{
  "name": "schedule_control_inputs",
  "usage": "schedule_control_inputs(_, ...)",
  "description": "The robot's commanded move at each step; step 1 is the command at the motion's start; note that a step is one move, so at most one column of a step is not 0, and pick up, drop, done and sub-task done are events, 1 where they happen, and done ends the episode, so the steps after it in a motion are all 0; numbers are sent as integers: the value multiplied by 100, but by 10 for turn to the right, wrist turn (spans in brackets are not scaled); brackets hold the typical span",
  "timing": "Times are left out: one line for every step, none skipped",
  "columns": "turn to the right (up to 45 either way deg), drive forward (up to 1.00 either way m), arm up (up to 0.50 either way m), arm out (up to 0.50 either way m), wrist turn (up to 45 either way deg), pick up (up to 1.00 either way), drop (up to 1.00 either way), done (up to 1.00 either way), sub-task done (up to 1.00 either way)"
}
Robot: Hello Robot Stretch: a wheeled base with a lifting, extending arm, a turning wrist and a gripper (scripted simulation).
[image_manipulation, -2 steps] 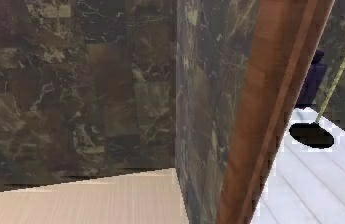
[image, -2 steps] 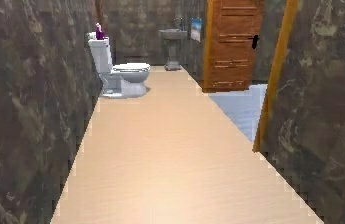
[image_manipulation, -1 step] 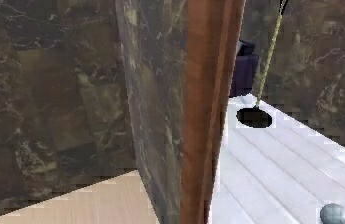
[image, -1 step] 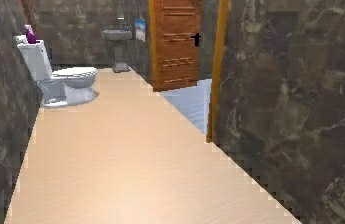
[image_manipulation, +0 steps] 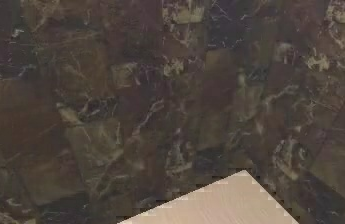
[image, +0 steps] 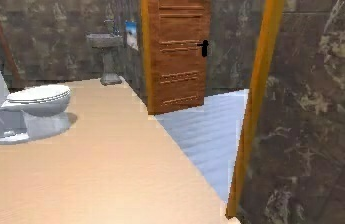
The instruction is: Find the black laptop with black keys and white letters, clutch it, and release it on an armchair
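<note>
Bathroom floor is faced, toilet at its left edge; searching is judged in hand; laptop's place and gripper's state cannot be told; exit past the wooden door is called for.

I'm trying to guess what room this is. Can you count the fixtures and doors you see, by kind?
Toilet: 1
Pedestal sink: 1
Wooden door: 1
Total: 3

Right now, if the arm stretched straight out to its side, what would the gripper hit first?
Probably the dark marble wall; nothing stands before it on the tan floor, though its distance is unclear.
</note>
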Motion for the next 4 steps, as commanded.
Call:
schedule_control_inputs(0, 100, 0, 0, 0, 0, 0, 0, 0)
schedule_control_inputs(210, 0, 0, 0, 0, 0, 0, 0, 0)
schedule_control_inputs(0, 5, 0, 0, 0, 0, 0, 0, 0)
schedule_control_inputs(0, 30, 0, 0, 0, 0, 0, 0, 0)
